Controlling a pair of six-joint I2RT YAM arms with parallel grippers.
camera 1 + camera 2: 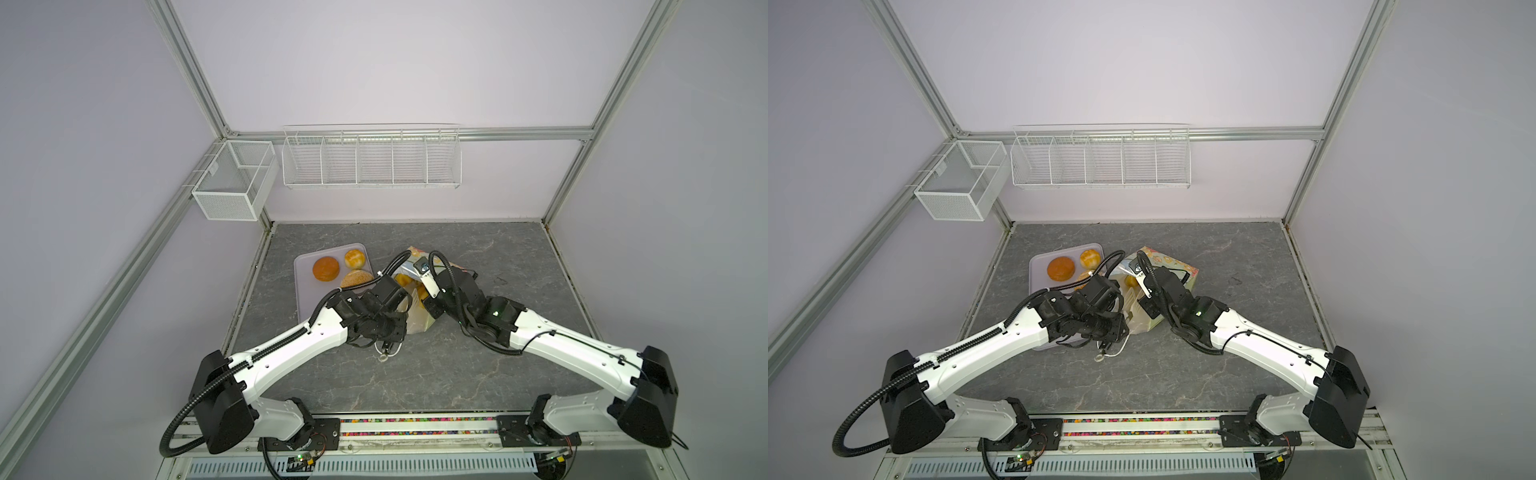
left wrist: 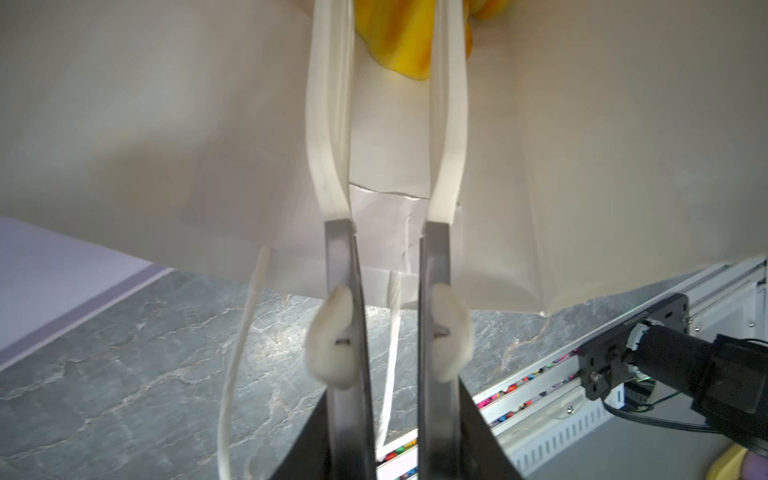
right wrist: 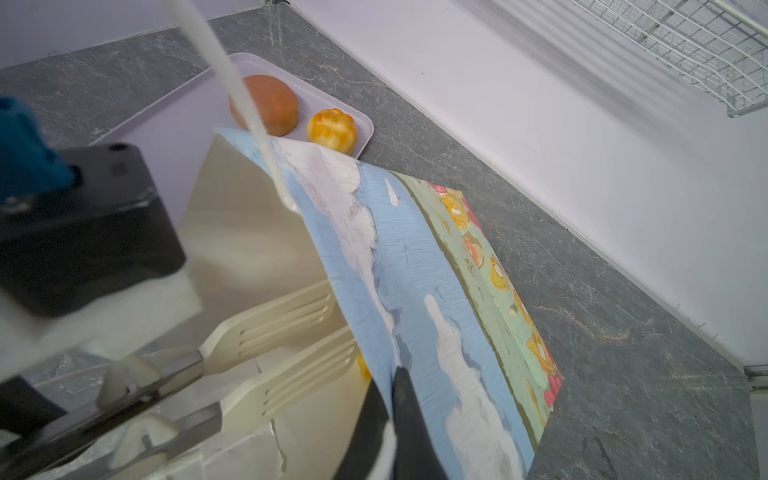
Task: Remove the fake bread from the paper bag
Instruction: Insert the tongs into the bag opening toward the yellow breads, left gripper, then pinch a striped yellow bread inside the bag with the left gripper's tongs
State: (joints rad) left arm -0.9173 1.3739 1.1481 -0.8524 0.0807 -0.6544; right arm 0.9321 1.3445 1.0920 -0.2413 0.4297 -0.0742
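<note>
The left tool (image 2: 392, 25) reaches inside the paper bag (image 3: 415, 266), fingers (image 2: 328, 124) a little apart, with yellow fake bread (image 2: 399, 45) at their tips. The right tool (image 3: 390, 382) is clamped on the bag's edge. Only a top view shows three buns (image 1: 326, 269) on the tray (image 1: 305, 291), left of the bag.

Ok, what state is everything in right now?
paper bag: on its side, mouth held open.
right gripper: shut on the bag's top edge.
left gripper: open, inside the bag's mouth.
bread in the bag: inside, not out yet.
tray: holds three breads.
</note>
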